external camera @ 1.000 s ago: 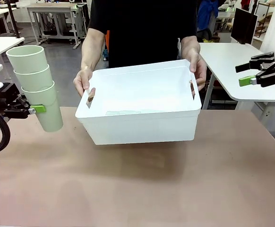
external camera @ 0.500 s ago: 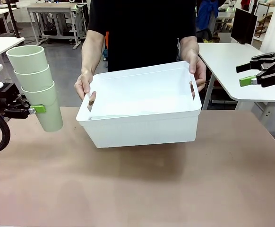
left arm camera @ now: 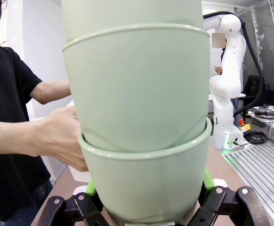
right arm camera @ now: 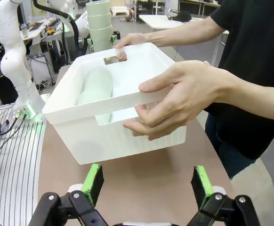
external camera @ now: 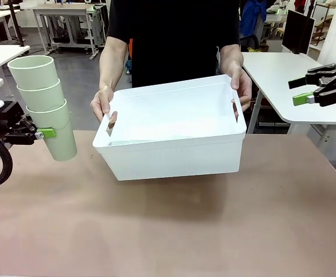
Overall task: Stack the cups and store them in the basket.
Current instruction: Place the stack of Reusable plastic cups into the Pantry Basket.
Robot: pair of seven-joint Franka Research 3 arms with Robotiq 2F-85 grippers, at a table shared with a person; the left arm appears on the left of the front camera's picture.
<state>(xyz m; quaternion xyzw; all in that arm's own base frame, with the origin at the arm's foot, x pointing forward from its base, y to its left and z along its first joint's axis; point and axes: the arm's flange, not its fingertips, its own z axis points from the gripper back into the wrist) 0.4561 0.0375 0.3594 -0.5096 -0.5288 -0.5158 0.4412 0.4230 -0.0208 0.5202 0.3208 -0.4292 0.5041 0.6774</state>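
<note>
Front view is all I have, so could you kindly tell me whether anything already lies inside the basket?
Observer: Yes. The right wrist view looks over the rim of the basket and shows a pale green cup lying on its side at the bottom.
Operator: Thank you. Does the left hand grip its stack from both sides?
Observer: It does. In the left wrist view the green pads press the lowest cup, one on each side of its wall.
</note>
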